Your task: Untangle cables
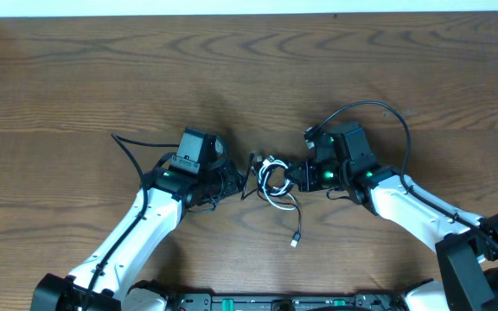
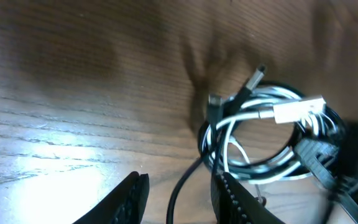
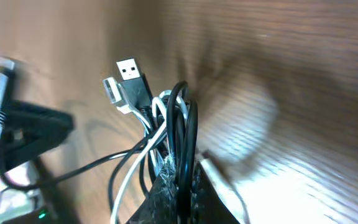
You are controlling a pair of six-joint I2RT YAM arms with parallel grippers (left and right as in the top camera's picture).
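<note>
light: even | glare: table [image 2: 39, 163] | blur: wrist views, probably motion

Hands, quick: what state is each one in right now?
Left hand: open, gripping nothing.
Right hand: closed on the tangled bundle of thin white and black cords.

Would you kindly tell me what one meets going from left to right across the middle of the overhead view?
In order: left arm → left gripper, open → tangled cables → right gripper, shut on the cables → right arm.
</note>
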